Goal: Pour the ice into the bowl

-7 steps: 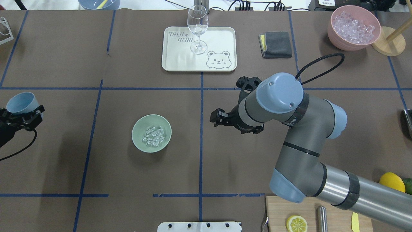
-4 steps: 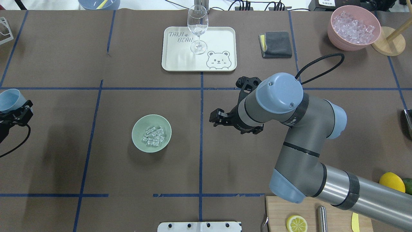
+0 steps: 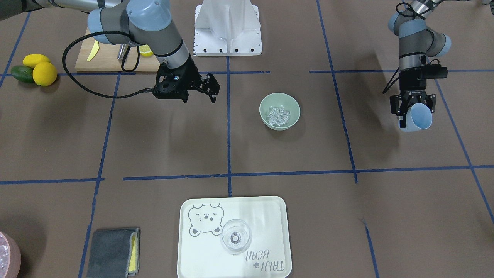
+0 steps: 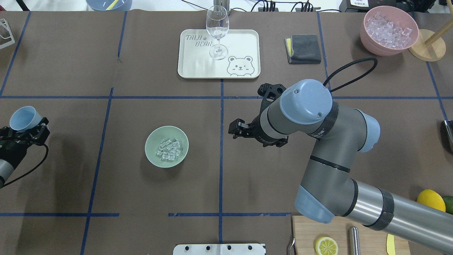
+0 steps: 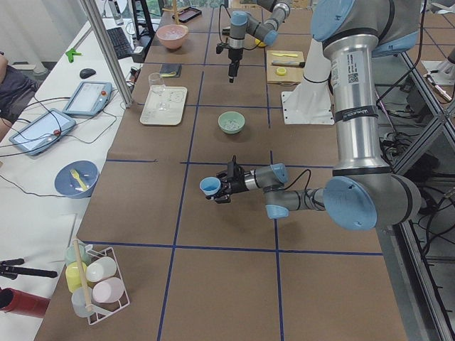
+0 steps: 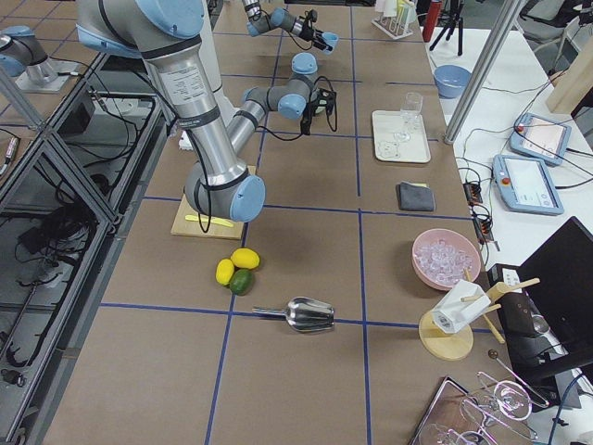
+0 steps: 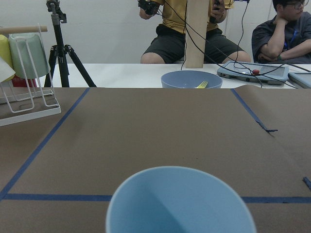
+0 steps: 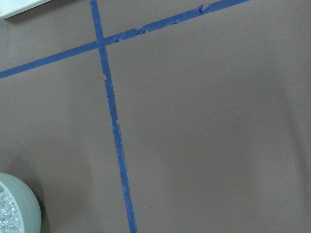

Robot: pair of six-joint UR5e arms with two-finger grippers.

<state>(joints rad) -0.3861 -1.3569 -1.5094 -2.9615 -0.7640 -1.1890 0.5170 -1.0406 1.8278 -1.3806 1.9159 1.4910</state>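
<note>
The sage-green bowl (image 4: 166, 146) stands left of the table's middle, with a small heap of clear ice (image 4: 169, 149) in it. It also shows in the front view (image 3: 279, 111). At the table's left edge my left gripper (image 4: 24, 128) is shut on a light blue cup (image 4: 22, 119), held tilted above the table. The cup (image 7: 180, 204) looks empty in the left wrist view. My right gripper (image 4: 236, 129) hovers right of the bowl, open and empty. The right wrist view catches the bowl's rim (image 8: 19, 204) and some of the ice at its lower left corner.
At the back, a white tray (image 4: 244, 39) holds a wine glass (image 4: 217, 32). A grey cloth (image 4: 303, 48) and a pink bowl of ice (image 4: 388, 30) lie right of it. A cutting board (image 4: 308, 233) with a lemon half (image 4: 326, 245) is front right.
My left gripper swung the cup out towards the left edge and then back a little to the right, with the cup's mouth now facing more upward. My right arm shifted slightly left.
</note>
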